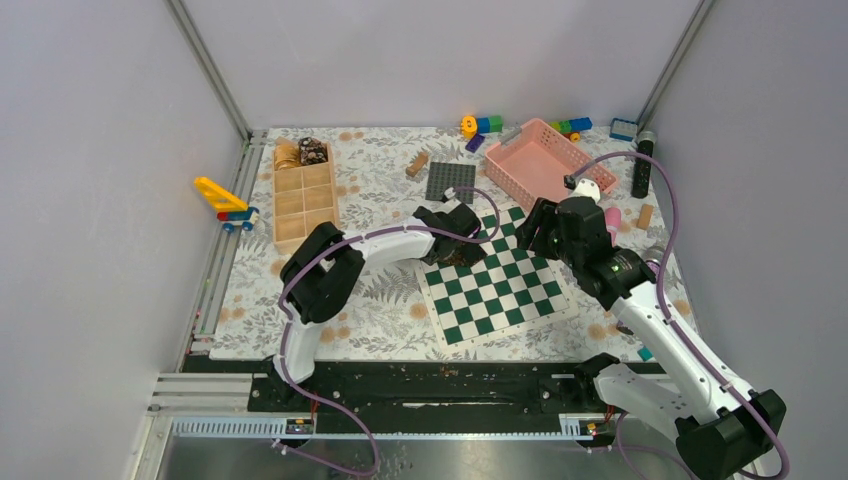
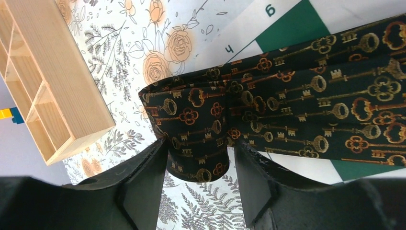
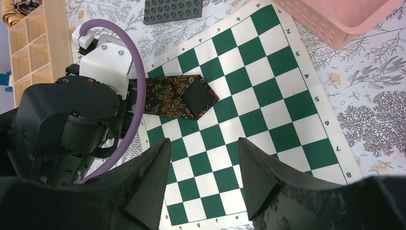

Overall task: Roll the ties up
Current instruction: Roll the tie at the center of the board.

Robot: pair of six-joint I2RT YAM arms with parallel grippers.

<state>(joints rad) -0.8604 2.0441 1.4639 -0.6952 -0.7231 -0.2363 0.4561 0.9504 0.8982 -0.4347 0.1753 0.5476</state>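
Since a golden-tan coil (image 1: pixel 287 155) and a dark speckled coil (image 1: pixel 314 151) already sit in the end cells of the wooden tray (image 2: pixel 72 96), I'd call two ties done and one left. That's a judgement: both are small in the overhead view.

The one left is the key-pattern tie (image 2: pixel 297 96), dark with gold keys.
- Its near end is folded into a loose loop that sits right between the fingers of the left gripper (image 2: pixel 201 148).
- From there the rest runs flat, away from the jaws, across the chessboard (image 3: pixel 268 120).
- Its pointed tip lies at the end furthest from that gripper, with the plain dark backing up.
- So it's folded over more than once, not a coil, and nearly the whole length is unrolled.

Left gripper: the jaws are apart and straddle the loop. The cloth meets one finger, and on the other side the edge is too close to call. I can't tell whether it's pinching the loop or has let go.

Right gripper (image 3: pixel 203 141): the jaws are spread with nothing between them. It hangs over the bare squares of the board, with the tie's tip ahead of its fingers and the left arm's wrist off to one side.

What's left, as I judge it:
- wind the loop along the flat length to the tip
- keep the turns stacked
- put the coil in a free tray cell beside the left gripper

Main risk: the loose loop springs open if nothing holds it.
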